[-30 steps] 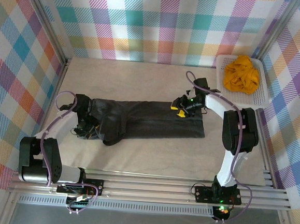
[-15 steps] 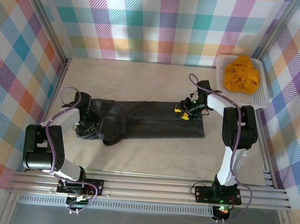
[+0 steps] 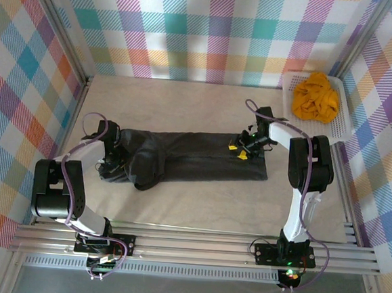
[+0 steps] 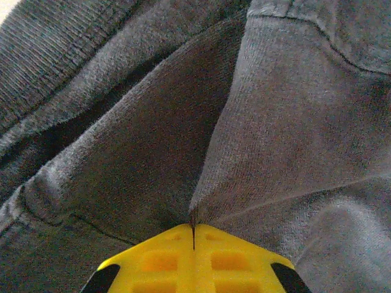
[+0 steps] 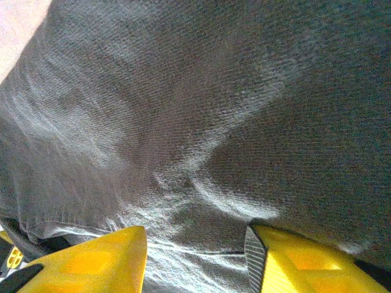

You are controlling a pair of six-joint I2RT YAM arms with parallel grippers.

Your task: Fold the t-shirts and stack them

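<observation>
The left pincer (image 4: 193,243) is closed tight, its yellow tips meeting with a fold of the grey shirt (image 3: 195,156) nipped between them; two creases of the cloth run up and away from the pinch. From above, this pincer sits at the shirt's left end, where the fabric is bunched and lumpy and one flap hangs toward the near edge.

The right pincer (image 5: 195,256) stands about half spread. Its two yellow fingers (image 5: 91,259) are set well apart and pressed down on the grey shirt, with a wrinkled patch of the cloth lying in the gap. Whether it has any hold on the cloth I cannot tell. From above, it is at the shirt's far right corner.

The grey shirt lies folded into a long band across the middle of the tabletop (image 3: 185,105), running left to right between the two arms.

Beyond the grey shirt's right end, toward the far right corner, a white basket (image 3: 290,83) holds the orange shirt (image 3: 315,96), crumpled in a heap and well apart from the grey one.
</observation>
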